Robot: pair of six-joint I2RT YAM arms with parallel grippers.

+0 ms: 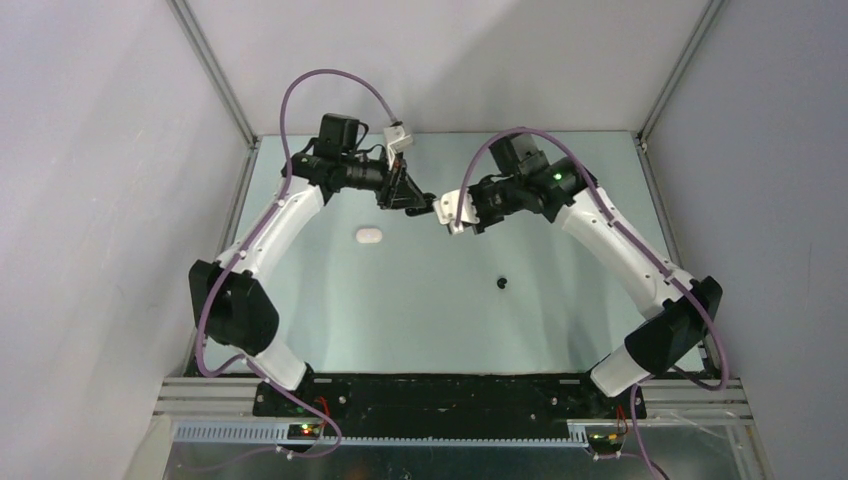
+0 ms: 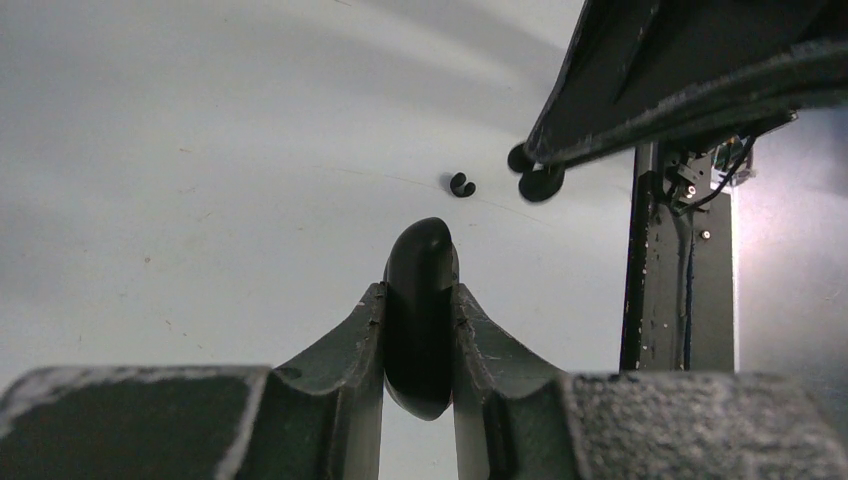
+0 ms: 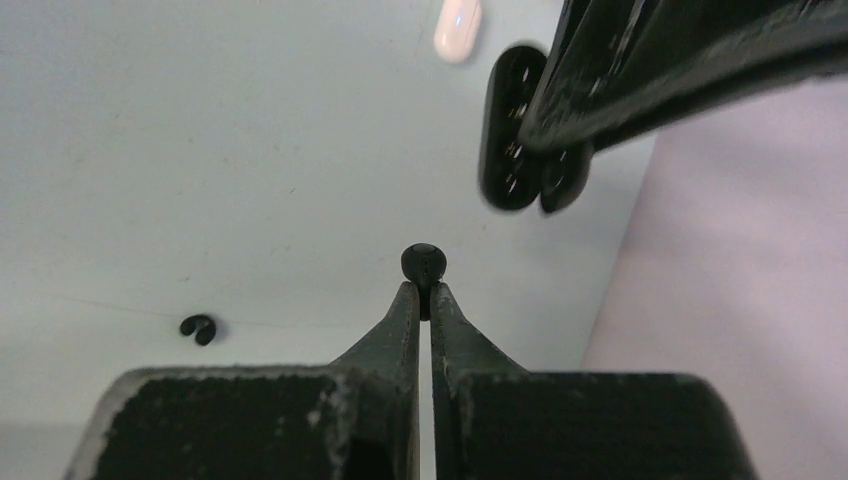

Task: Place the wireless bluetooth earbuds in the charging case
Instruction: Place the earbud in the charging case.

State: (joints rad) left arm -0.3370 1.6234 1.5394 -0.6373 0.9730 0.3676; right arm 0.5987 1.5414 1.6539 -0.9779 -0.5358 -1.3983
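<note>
My left gripper (image 2: pixel 420 290) is shut on a black pill-shaped charging case (image 2: pixel 420 320) and holds it above the table at the back centre (image 1: pixel 418 205). In the right wrist view the case (image 3: pixel 512 130) hangs open, its hollow side facing my right gripper. My right gripper (image 3: pixel 422 290) is shut on a tiny black earbud (image 3: pixel 423 263) and holds it just right of the case (image 1: pixel 447 218). A second black earbud (image 1: pixel 503 283) lies on the table and also shows in the left wrist view (image 2: pixel 461 185) and the right wrist view (image 3: pixel 198 328). No white earbuds show.
A closed white pill-shaped case (image 1: pixel 369 235) lies on the table left of centre, below the left gripper, and shows at the top of the right wrist view (image 3: pixel 458 25). Grey walls and metal frame rails (image 1: pixel 215 85) close in the table.
</note>
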